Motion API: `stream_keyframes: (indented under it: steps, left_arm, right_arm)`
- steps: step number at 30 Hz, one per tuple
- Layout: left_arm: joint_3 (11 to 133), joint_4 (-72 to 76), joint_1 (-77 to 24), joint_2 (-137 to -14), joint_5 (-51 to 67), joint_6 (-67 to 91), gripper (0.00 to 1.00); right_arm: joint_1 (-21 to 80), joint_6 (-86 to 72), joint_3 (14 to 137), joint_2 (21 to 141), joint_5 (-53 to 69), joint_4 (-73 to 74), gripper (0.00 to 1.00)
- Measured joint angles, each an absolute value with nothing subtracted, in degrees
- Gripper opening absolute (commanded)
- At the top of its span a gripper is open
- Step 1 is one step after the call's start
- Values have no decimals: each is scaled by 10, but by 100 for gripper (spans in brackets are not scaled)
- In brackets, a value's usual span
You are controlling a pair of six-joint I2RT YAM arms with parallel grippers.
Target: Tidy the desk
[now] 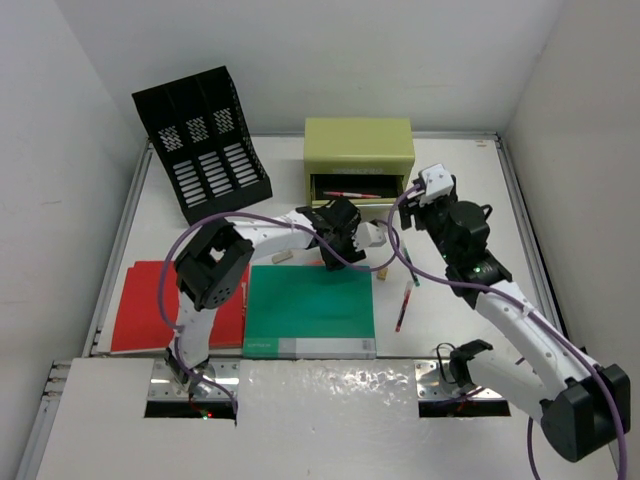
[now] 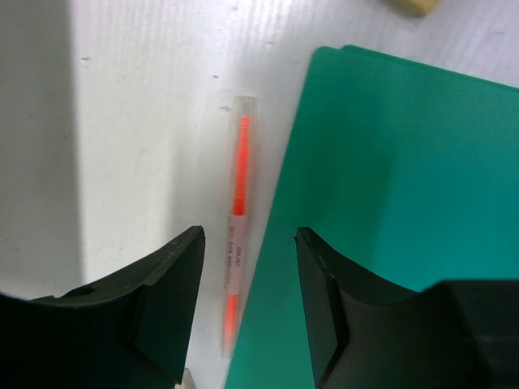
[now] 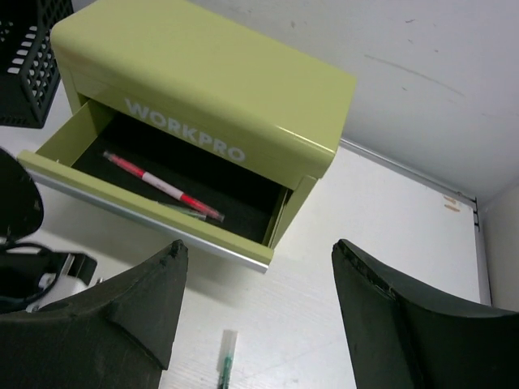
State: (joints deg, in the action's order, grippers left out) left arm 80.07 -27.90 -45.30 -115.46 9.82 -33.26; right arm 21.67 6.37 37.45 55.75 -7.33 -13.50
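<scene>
The surface (image 1: 465, 190) was seen spread beneath both arms, railed along its edges. The left claw (image 2: 247, 259) was held open above an orange pen (image 2: 241, 170), which was laid just beside a green folder (image 2: 389, 178). The right claw (image 3: 259, 267) was held open before a green drawer box (image 3: 203, 81); a red pen (image 3: 162, 186) was noted inside its open drawer.

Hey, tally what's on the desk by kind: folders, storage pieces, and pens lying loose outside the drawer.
Folders: 2, red folder and green folder
Storage pieces: 2, file rack and drawer box
Loose pens: 3, orange pen, green pen, red pen
Total: 7
</scene>
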Motion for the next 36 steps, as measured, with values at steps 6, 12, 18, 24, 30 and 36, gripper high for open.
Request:
stream_keyframes:
  steps: [6, 12, 18, 24, 30, 36]
  left_arm:
    - [841, -285, -453, -1176, 87, -319, 46]
    - [846, -299, -453, -1196, 84, -316, 34]
    - [848, -307, -453, -1198, 86, -315, 0]
    - [851, -312, -453, -1199, 96, -319, 0]
    - [830, -323, -454, -1160, 121, -312, 0]
    - [823, -328, -454, -1009, 146, -297, 0]
  right_arm:
    - [217, 62, 351, 531, -78, -137, 69]
    - [217, 62, 336, 521, -81, -137, 69]
    - [217, 62, 329, 510, -84, -138, 69]
    - [217, 48, 327, 506, -107, -129, 69]
    - [164, -31, 343, 518, -172, -57, 67]
    - [91, -105, 340, 517, -174, -38, 67]
